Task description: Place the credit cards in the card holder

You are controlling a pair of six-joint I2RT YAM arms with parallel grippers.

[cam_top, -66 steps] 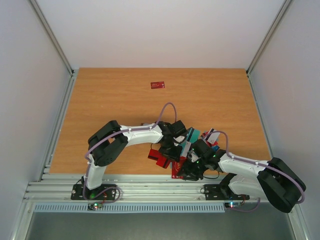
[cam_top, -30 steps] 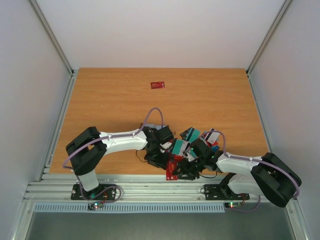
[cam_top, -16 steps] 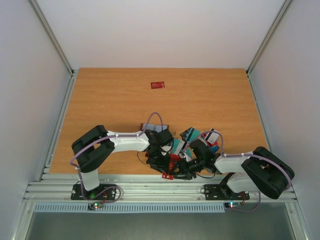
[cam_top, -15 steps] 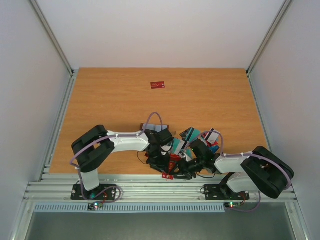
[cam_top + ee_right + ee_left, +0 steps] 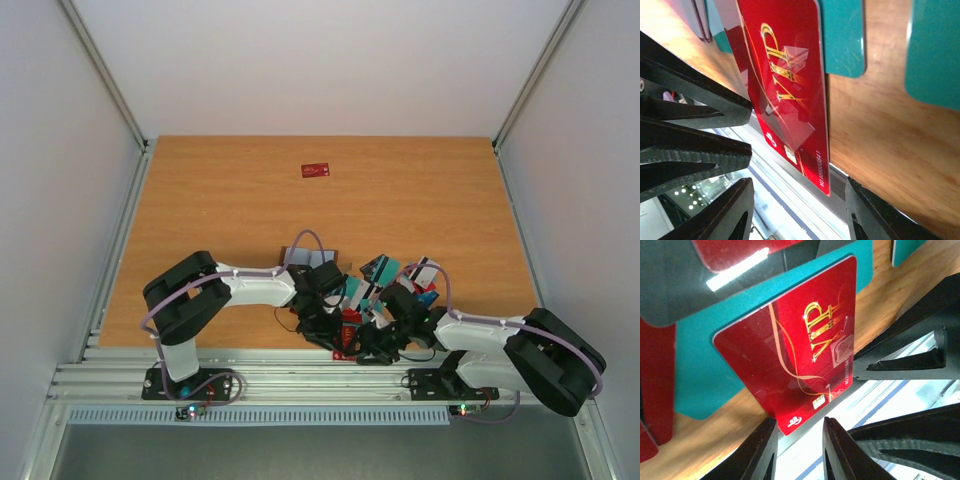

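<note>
Lone small red card (image 5: 316, 170) well back on wooden table (image 5: 220, 220), left gripper (image 5: 799, 432) with jaws narrowly parted, empty, at glossy red rectangular VIP credit card (image 5: 800, 355) overhanging the near edge atop a teal plastic card (image 5: 695, 365), right gripper (image 5: 799, 200) half open beside.

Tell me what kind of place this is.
Probably a robot lab test cell: wooden tabletop, plain white panels, aluminium rails, left arm and right arm bolted at the edge.

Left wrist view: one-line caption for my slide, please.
Red VIP card hanging off the table atop a teal card, left gripper open at its corner.
</note>
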